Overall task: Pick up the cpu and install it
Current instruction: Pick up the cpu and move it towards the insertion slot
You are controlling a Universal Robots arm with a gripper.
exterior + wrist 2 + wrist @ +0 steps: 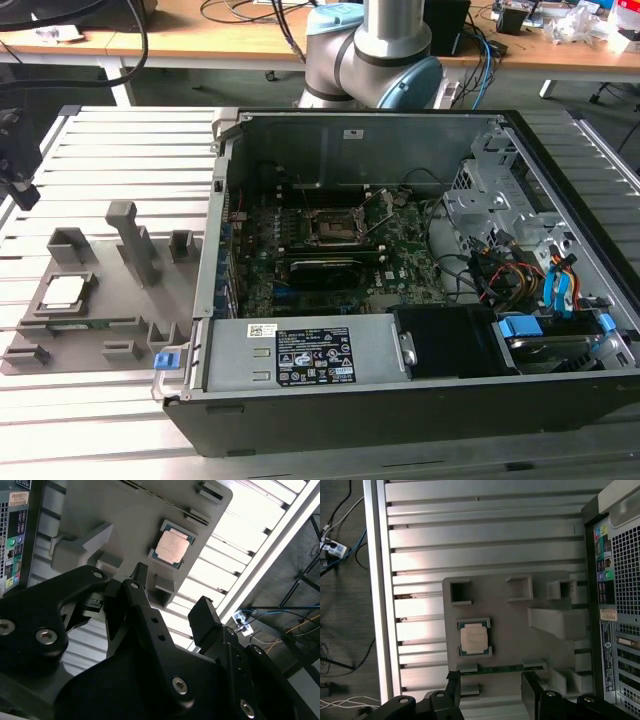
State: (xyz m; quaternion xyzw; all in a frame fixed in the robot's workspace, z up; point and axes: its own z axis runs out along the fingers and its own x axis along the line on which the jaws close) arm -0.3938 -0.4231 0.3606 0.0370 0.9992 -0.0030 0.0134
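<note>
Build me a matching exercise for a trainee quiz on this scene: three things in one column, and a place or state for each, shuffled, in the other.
Things:
1. cpu
2. gripper
3. socket

Place or state:
A. open, holding nothing
B. on the board inside the computer case
C. lying in a recess of the grey tray

Pairs: 1-C, 2-A, 3-B
</note>
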